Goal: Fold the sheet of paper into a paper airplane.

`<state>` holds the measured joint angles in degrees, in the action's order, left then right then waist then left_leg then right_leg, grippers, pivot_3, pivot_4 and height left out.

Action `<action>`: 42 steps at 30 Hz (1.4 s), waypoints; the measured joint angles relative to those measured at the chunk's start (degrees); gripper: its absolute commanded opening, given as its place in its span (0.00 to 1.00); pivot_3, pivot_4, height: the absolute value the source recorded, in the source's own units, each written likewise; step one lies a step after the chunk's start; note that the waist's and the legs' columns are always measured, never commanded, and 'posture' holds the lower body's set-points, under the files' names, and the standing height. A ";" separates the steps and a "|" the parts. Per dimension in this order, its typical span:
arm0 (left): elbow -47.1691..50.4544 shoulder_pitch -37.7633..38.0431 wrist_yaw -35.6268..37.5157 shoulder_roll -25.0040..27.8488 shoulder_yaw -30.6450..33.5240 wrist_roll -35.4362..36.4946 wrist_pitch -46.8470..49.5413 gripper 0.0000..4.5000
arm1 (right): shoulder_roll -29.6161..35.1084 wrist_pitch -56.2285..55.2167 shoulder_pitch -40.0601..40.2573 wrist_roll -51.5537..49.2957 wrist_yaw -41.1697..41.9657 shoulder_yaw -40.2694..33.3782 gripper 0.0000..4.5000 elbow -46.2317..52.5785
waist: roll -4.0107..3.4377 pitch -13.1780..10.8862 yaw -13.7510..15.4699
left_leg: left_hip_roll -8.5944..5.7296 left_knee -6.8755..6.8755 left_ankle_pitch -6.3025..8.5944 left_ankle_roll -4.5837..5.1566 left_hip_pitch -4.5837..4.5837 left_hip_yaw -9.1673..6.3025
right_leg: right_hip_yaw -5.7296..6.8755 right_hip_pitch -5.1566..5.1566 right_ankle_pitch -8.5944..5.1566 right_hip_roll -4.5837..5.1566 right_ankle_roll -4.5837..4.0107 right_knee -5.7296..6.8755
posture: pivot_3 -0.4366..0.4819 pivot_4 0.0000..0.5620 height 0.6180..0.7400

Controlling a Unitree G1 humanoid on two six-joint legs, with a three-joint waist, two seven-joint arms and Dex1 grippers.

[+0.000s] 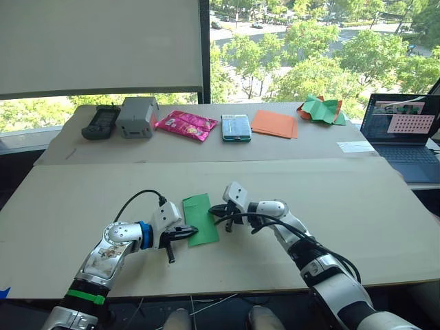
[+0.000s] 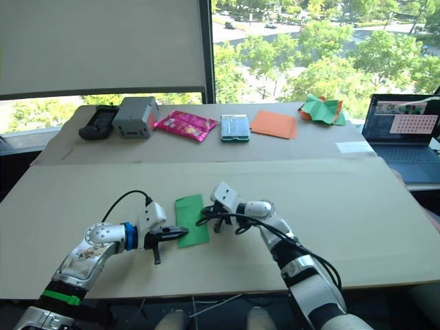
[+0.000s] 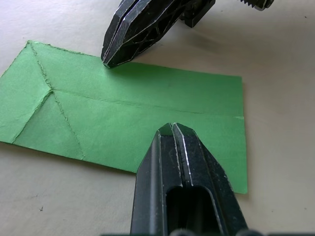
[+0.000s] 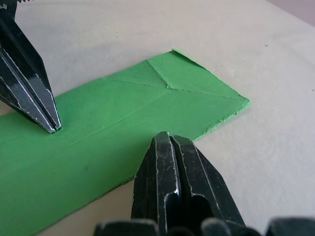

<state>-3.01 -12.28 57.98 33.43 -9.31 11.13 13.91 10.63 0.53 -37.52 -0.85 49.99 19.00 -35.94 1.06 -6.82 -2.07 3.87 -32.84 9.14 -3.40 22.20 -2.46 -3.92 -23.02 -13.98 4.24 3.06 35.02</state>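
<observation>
Right now my sheet of paper [image 1: 200, 218] lies flat near the desk's [image 1: 357, 213] front edge, folded to a narrow strip with diagonal creases at one end. I judge it light, limp and prone to sliding, so pinning one long edge while lifting the other seems best. My left claw [image 1: 184, 234] and right claw [image 1: 221, 210] both have fingers pressed together, tips on opposite long edges. Orange sheets [image 1: 274, 124], a crumpled paper heap [image 1: 321, 110] and a laptop [image 1: 405, 137] sit well apart along the far edge; nothing blocks me.

No words or nos. can be read. The laptop [image 1: 402, 130] at the right edge shows a pink grid on its screen, too small to read. Pink packet [image 1: 186, 124], upper middle: print too tiny.
</observation>
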 measured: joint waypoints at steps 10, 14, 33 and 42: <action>4.45 1.64 -0.80 2.22 3.64 2.81 4.81 0.00 | 4.60 12.83 11.05 -5.84 2.00 -3.16 0.01 26.59 | -0.04 -0.27 -0.32 | 0.06 0.02 -0.02 0.03 0.41 -0.05 | -0.02 -0.16 0.01 -0.11 0.01 0.07 | 0.48 0.27 0.72; 7.27 2.20 -0.77 5.14 8.80 6.30 7.21 0.00 | 7.12 20.58 15.80 -8.70 -0.11 -4.76 0.01 41.83 | 0.02 -0.35 -0.21 | 0.07 0.04 0.01 -0.02 0.25 -0.16 | 0.00 -0.28 0.00 -0.14 0.00 -0.02 | 0.48 0.27 0.72; -2.38 -10.40 0.46 -3.49 1.05 3.52 3.58 0.00 | 10.11 33.92 19.77 -11.95 -7.64 -6.16 0.01 57.19 | 0.13 -0.76 1.69 | -0.02 -0.06 0.00 -0.01 0.71 0.02 | 0.04 -0.17 0.04 0.00 0.06 -0.83 | 0.48 0.27 0.72; -9.19 -15.22 0.21 -10.46 -3.73 0.15 0.28 0.00 | 9.96 35.03 14.01 -13.51 -9.29 -6.28 0.01 56.87 | 0.11 -0.75 1.00 | -0.01 -0.11 -0.35 0.56 0.71 -0.08 | -0.02 -0.02 0.14 -0.13 0.20 -0.61 | 0.48 0.27 0.72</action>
<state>-12.21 -27.49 58.19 22.97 -13.05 11.27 14.18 20.59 35.56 -23.51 -14.36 40.69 12.72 20.94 1.16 -7.57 -1.07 3.85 -32.96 8.79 -2.84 22.91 -2.54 -3.94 -23.04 -13.84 4.11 3.26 34.41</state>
